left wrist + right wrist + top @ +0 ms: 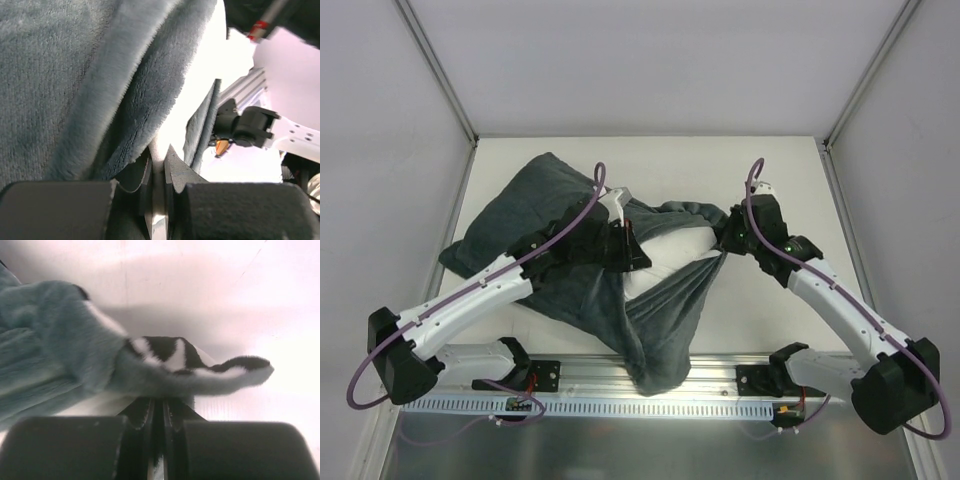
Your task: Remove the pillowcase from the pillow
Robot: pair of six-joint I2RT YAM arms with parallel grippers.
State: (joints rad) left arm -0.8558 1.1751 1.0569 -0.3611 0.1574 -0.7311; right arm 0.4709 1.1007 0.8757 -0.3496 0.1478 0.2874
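Note:
The dark grey fleece pillowcase point(520, 215) lies crumpled across the table, and one flap hangs over the near edge. The white pillow point(670, 258) shows through its opening in the middle. My left gripper point(642, 255) reaches into the opening. In the left wrist view my left gripper point(157, 165) is shut on a thin fold of the white pillow point(195, 85), with the pillowcase point(75, 75) draped over it. My right gripper point(723, 238) is at the right end of the opening. In the right wrist view my right gripper point(162, 402) is shut on the pillowcase's edge point(165, 375).
An aluminium rail point(740, 372) with both arm bases runs along the near table edge. White walls and frame posts point(440, 70) enclose the back and sides. The right arm's base mount point(245, 125) shows in the left wrist view.

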